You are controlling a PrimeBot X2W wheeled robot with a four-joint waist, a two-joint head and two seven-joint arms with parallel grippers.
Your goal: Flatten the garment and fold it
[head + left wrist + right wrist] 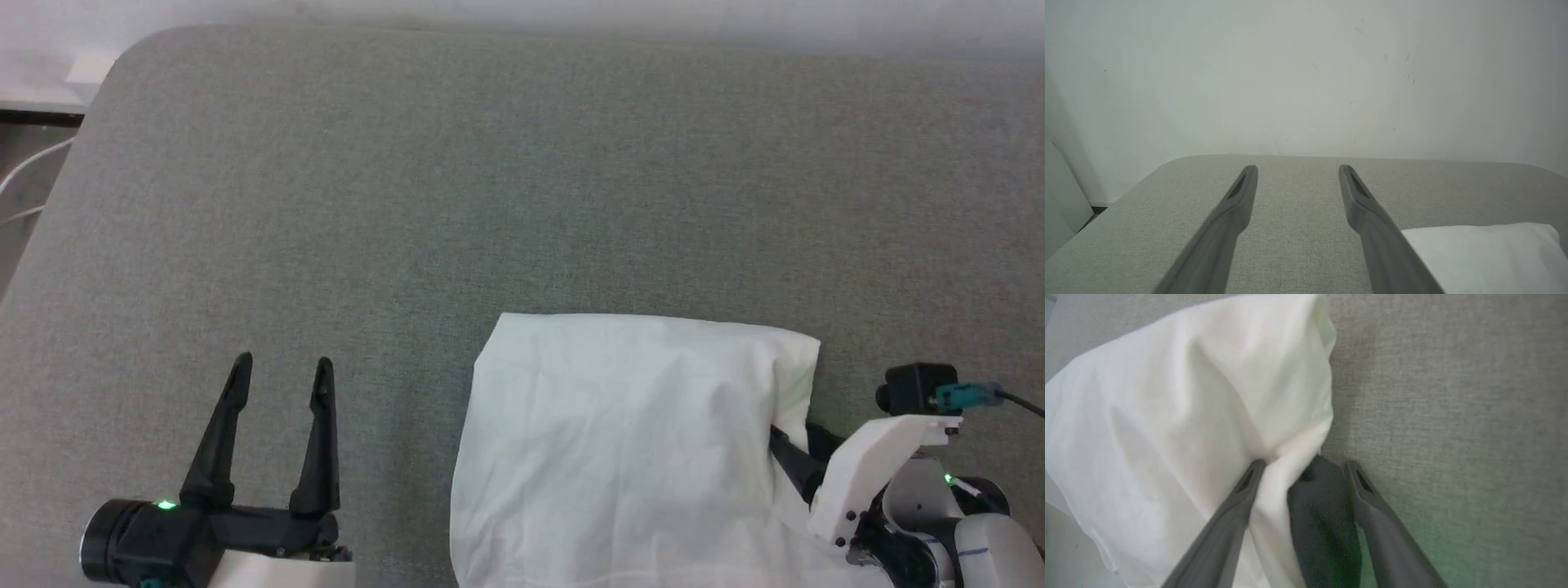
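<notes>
Nearest the robot, the R gripper (1303, 464) stands w/ jaws apart, straddling the right edge of the garment (620, 441). White cloth and a strip of black sleeve (1323, 522) lie between the fingers, prob. lined up for a pinch and not yet clamped. The L gripper (284, 363), also spread and empty, hangs over the grey cushion (490, 163) well left of the garment, likely parked clear of the work. The garment lies as a folded white bundle on the cushion's near side, right of centre. Beyond is a pale wall (1306, 61).
</notes>
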